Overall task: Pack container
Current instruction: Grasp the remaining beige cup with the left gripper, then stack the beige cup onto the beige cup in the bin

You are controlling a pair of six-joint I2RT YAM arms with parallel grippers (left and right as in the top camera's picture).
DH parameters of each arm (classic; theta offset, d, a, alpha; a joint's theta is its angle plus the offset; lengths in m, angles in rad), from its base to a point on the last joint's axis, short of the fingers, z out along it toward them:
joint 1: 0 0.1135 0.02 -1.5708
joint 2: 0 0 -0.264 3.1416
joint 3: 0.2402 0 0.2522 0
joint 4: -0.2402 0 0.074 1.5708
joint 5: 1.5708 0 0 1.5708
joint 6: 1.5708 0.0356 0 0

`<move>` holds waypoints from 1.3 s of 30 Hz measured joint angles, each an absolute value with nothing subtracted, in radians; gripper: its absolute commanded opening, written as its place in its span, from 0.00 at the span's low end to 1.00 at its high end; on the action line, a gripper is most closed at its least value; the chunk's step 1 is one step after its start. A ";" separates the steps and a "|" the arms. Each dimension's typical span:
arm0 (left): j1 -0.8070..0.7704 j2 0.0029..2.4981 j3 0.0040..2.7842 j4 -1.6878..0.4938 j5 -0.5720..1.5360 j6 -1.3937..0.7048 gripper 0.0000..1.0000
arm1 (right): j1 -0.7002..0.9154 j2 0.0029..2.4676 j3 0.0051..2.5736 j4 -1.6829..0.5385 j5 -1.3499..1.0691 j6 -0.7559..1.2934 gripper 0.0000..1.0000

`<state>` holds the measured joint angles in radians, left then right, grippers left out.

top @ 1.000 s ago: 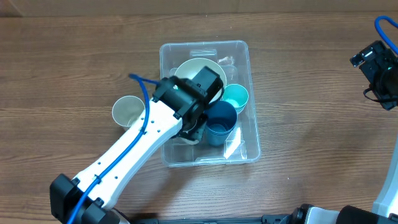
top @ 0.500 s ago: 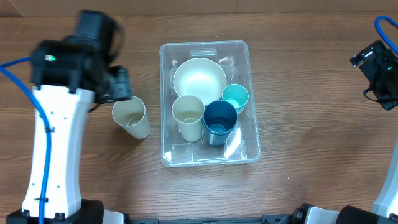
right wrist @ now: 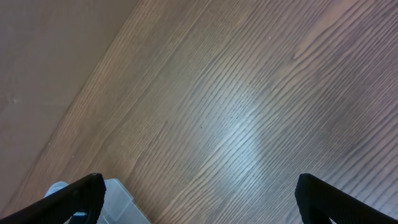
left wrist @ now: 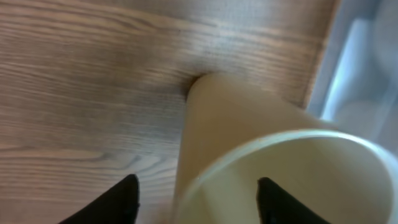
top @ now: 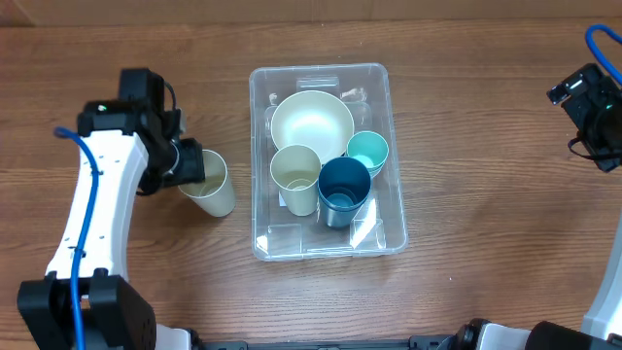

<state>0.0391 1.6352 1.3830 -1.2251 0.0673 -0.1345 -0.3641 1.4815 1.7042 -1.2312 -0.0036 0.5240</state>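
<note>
The container (top: 397,199) is a clear bin in the middle of the table. In it stand a cream bowl (top: 311,122), a cream cup (top: 295,175), a dark blue cup (top: 343,187) and a teal cup (top: 367,151). Another cream cup (top: 212,187) stands on the table just left of the bin. My left gripper (top: 190,165) is at that cup's mouth. In the left wrist view it (left wrist: 198,193) is open and straddles the cup (left wrist: 249,124) wall, one finger inside and one outside, with a gap on each side. My right gripper (right wrist: 199,180) is open over bare wood at the far right.
The table top is brown wood. The bin's side (left wrist: 360,62) lies close to the right of the cup outside it. A corner of the bin (right wrist: 124,199) shows at the lower left of the right wrist view. The right arm (top: 591,107) sits by the table's right edge.
My left arm left the bin, where a cream cup now stands, swung far left, then came down onto the cream cup outside the bin. The right arm stayed still.
</note>
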 measured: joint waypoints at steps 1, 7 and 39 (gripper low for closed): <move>0.039 1.638 1.368 -1.216 0.068 -0.139 0.31 | -0.364 1.481 1.704 -1.231 -0.004 0.524 1.00; 0.039 1.646 1.333 -1.194 0.057 -0.159 0.04 | -0.364 1.481 1.704 -1.231 -0.004 0.524 1.00; -0.467 1.754 2.076 -1.640 -0.029 -0.177 0.18 | -0.364 1.481 1.702 -1.231 -0.004 0.524 1.00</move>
